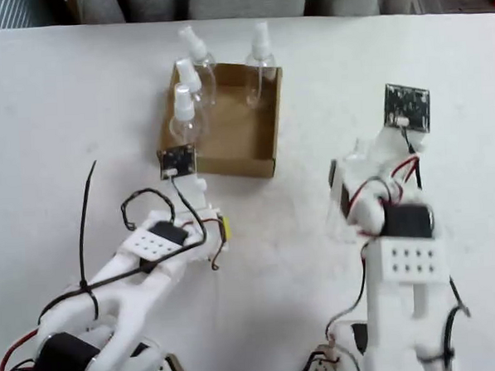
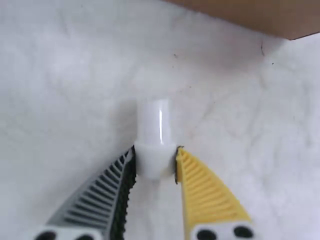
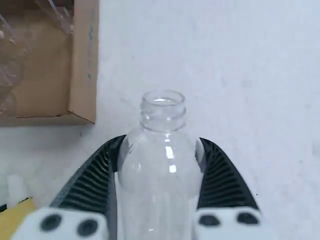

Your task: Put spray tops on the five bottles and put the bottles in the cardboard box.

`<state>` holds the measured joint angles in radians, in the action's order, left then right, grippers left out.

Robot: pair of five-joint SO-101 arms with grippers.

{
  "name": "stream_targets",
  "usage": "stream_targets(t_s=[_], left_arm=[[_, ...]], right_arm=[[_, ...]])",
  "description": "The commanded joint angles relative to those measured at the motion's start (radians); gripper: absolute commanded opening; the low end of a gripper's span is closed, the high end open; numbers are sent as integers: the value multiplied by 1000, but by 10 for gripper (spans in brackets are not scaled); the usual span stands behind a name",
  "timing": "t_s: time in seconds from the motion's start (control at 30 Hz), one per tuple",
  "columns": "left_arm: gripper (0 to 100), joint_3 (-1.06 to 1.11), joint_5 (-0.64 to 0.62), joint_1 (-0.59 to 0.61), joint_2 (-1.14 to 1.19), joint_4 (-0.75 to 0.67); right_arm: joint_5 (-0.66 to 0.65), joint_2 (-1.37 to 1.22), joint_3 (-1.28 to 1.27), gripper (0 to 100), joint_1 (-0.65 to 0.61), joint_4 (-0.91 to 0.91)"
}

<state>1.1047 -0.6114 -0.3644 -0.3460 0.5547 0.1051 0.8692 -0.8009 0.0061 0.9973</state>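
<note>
My left gripper (image 2: 155,162) is shut on a white spray top (image 2: 159,125), held just above the table a short way in front of the cardboard box (image 2: 250,15). My right gripper (image 3: 162,165) is shut on a clear bottle (image 3: 162,145) whose threaded neck is open, with no top on it. In the high view the left gripper (image 1: 211,212) is below the box (image 1: 255,164) and the right gripper (image 1: 354,167) is to the box's right. Several bottles with spray tops (image 1: 184,114) stand in the box. In the right wrist view, the left gripper's yellow finger (image 3: 15,212) shows in the lower left corner.
The table (image 1: 61,120) is a white surface. Loose black and red cables (image 1: 87,219) hang off the left arm. The box wall (image 3: 82,60) stands close to the held bottle.
</note>
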Motion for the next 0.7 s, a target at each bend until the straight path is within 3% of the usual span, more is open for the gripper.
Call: stream_targets(t_s=[0.0,0.07,0.23,0.37,0.67], left_arm=[[23,-32,8,12,-7,-17],[23,-32,8,12,-7,-17],[23,-31,8,13,-7,-17],[23,-31,8,13,-7,-17],[23,-34,9,13,-7,-17]], right_arm=[[-14,157,-54,18,-38,-125],[-23,219,-98,18,-58,-236],[-187,291,-238,17,-61,-656],[-210,298,-338,17,-59,-938],[-201,390,-489,16,-77,-993]])
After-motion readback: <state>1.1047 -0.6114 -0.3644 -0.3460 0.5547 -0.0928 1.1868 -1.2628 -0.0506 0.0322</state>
